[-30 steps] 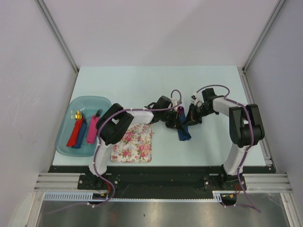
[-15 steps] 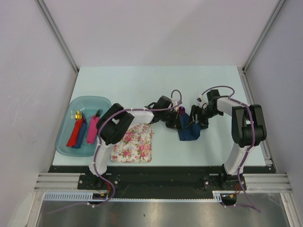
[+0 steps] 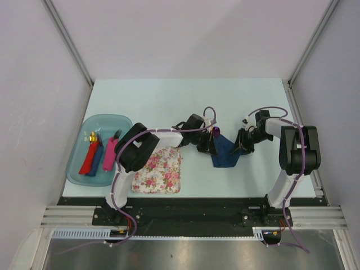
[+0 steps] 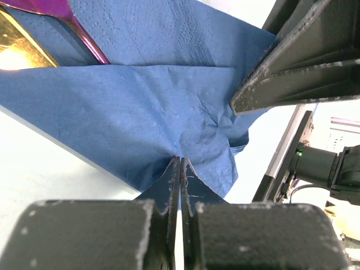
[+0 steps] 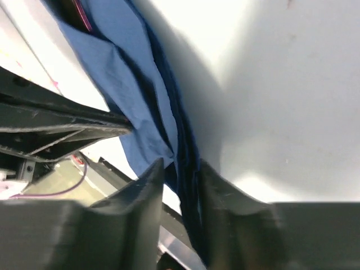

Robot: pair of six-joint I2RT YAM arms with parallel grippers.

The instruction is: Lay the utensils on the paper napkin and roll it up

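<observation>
1. At the left gripper (image 4: pixel 180 169): clamped flat on a pinched pleat of the paper napkin (image 4: pixel 140 107), no gap showing between the jaws.
2. At the right gripper (image 5: pixel 179 174): narrowly parted, a dark fold of the napkin running down between the fingers (image 5: pixel 143 191). Too close and shadowed to tell whether pressing on the paper or merely straddling it.
3. Napkin bunched and lifted rather than flat, fanning out ahead of the left tips and reaching across to the right gripper just beyond.
4. Up and to the left of the left pinch, lying on the napkin: purple spoon (image 4: pixel 56 8), thin handle slanting down toward the pinch, and gold utensil (image 4: pixel 17 48) just beside it.
5. Long axis of both utensils, judged from that slant: crosswise to the line joining the two grippers.
6. Left gripper clearly nearer the utensils; right gripper at the napkin's far side, well away from them.
7. Likely next: bring the right-hand side of the paper over that axis, toward the left tips, and wrap.
</observation>
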